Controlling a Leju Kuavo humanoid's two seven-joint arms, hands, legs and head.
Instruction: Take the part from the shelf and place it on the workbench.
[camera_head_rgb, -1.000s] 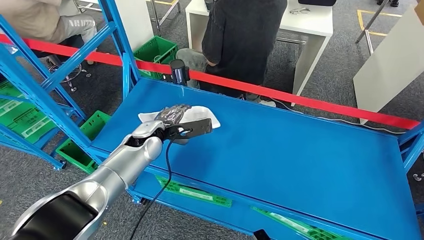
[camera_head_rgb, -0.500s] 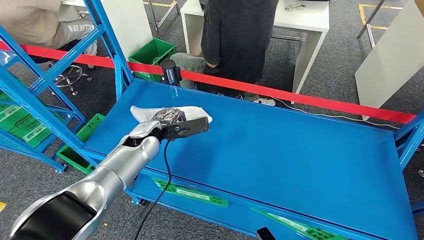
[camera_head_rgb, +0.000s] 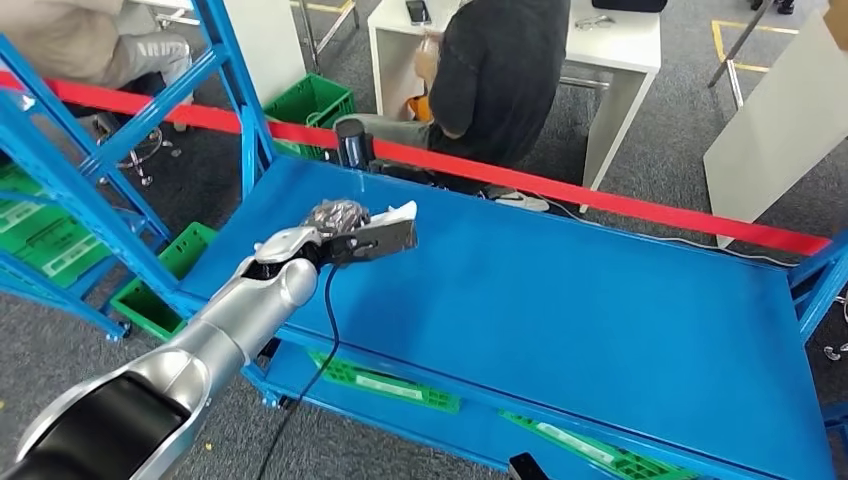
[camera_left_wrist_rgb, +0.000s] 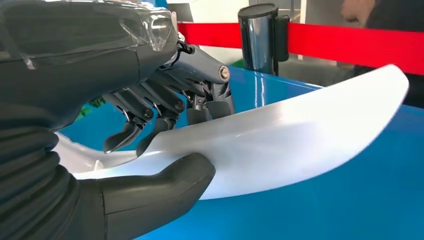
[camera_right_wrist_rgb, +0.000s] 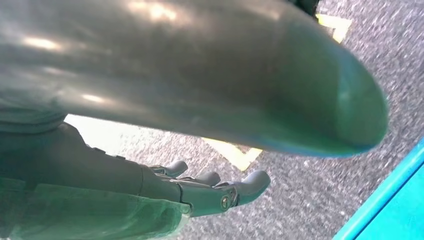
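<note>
White part (camera_left_wrist_rgb: 300, 135) lengthwise toward red barrier (camera_left_wrist_rgb: 350, 42)

The left arm reaches forward, its hand (camera_head_rgb: 335, 222) gripping with thumb below and fingers (camera_left_wrist_rgb: 150, 112) curled above.

The left hand (camera_head_rgb: 338, 222) holds the white part (camera_head_rgb: 398, 213) over the blue workbench (camera_head_rgb: 600, 300).

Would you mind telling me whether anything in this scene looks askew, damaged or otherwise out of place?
Nothing stands out. The left hand holds the white part over the blue workbench, thumb on one side, fingers on the other; the part looks whole. The right hand hangs over the floor with nothing in it.
</note>
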